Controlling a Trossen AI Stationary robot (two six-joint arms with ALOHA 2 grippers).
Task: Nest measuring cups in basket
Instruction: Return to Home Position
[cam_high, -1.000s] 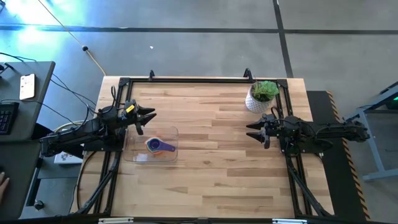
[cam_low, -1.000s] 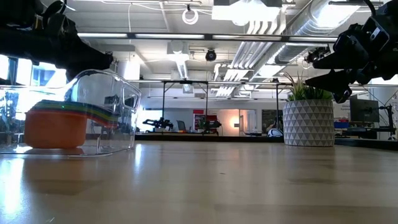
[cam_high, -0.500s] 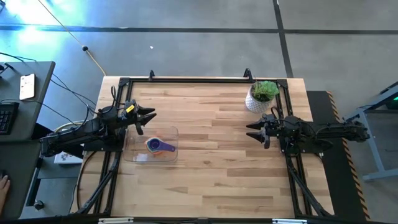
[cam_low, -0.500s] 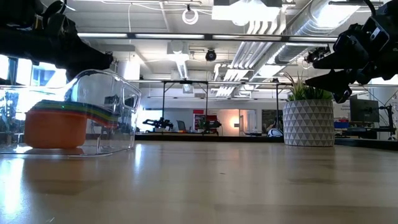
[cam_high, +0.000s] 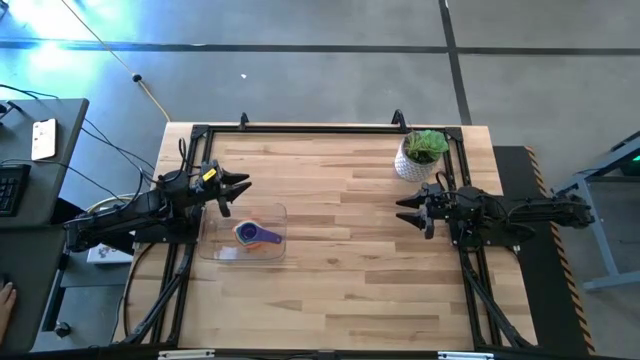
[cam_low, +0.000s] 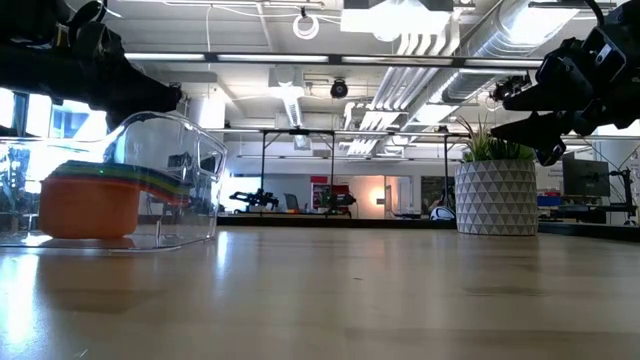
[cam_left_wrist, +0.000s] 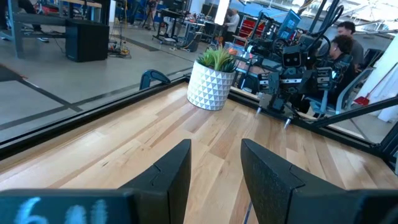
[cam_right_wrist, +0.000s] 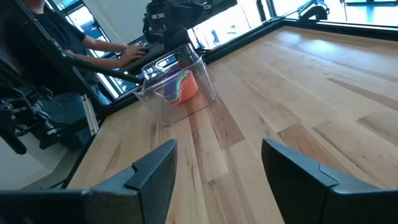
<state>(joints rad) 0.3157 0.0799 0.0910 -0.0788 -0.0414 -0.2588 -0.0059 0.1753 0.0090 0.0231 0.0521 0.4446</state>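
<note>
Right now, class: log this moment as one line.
cups: nested in basket | left pincer: open, beside basket | right pincer: open, near plant

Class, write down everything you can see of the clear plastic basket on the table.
The basket is a clear, glossy-looking plastic bin, rectangular with rounded corners and low walls. It stands upright and flat on the wooden table, on the left arm's side. Inside it sit the nested measuring cups, the orange one outermost. The open left gripper hangs close over one corner, seemingly without touching it.
</note>
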